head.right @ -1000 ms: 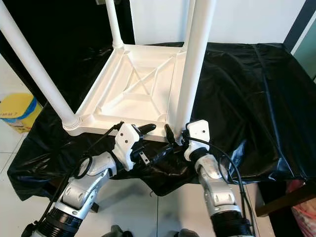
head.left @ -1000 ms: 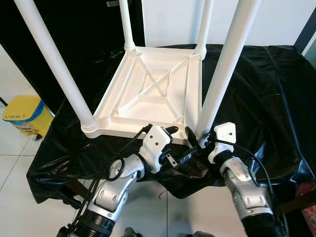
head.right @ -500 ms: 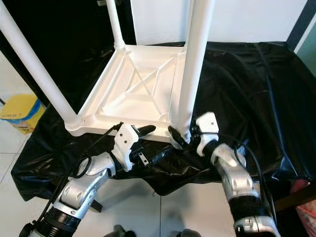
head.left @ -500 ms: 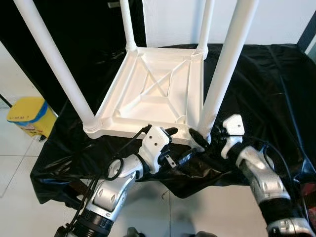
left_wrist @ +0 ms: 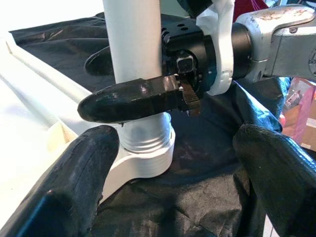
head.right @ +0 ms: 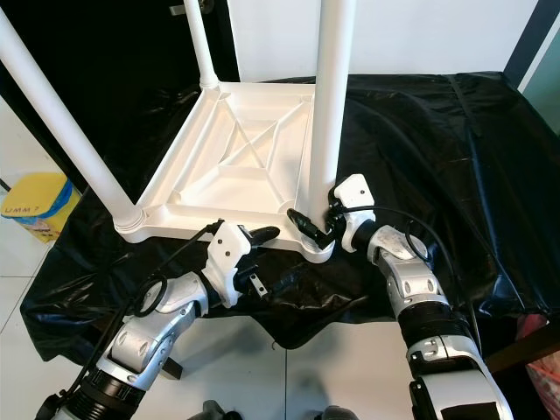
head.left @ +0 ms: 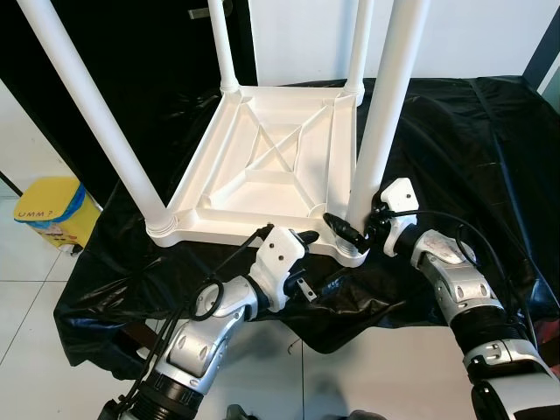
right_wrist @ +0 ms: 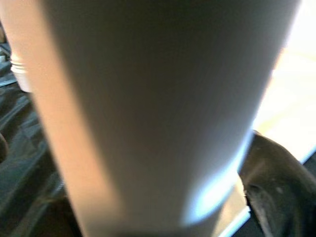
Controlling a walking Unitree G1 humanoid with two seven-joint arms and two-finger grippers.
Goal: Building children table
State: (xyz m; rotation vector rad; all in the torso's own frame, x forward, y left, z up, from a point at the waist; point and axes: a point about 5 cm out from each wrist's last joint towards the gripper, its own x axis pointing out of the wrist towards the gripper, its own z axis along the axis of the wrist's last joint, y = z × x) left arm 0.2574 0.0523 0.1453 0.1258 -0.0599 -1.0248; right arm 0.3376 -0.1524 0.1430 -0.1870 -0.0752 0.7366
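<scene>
**Op:** I take the table (head.left: 271,166) as my landmark. It lies upside down on the black sheet (head.left: 455,140), underside up, so the leg sockets face me. That is why it sits that way: the legs go in from above.

**Obs:** How many legs are in?

**Op:** I count four white legs standing at the table's corners. The near-right leg (head.left: 378,122) is the one I am working; its ribbed collar sits on the corner socket. Whether it is fully seated I cannot tell.

**Obs:** Where is the right gripper?

**Op:** The right gripper (head.left: 350,233) is at the foot of that leg, just above the collar. Its fingers (left_wrist: 133,101) close around the leg, one on each side, holding it. I judge I grip low so I can turn or press the leg close to the socket, where it wobbles least.

**Obs:** And the left?

**Op:** The left gripper (head.left: 302,262) hangs just off the table's near edge, beside that same corner, touching nothing. Its jaws stand wide, with the leg's foot between them in the wrist view. I keep it there to steady the table or take over the leg.

**Obs:** Anything else?

**Op:** A yellow bin (head.left: 48,210) on the floor, well left of the table.
</scene>
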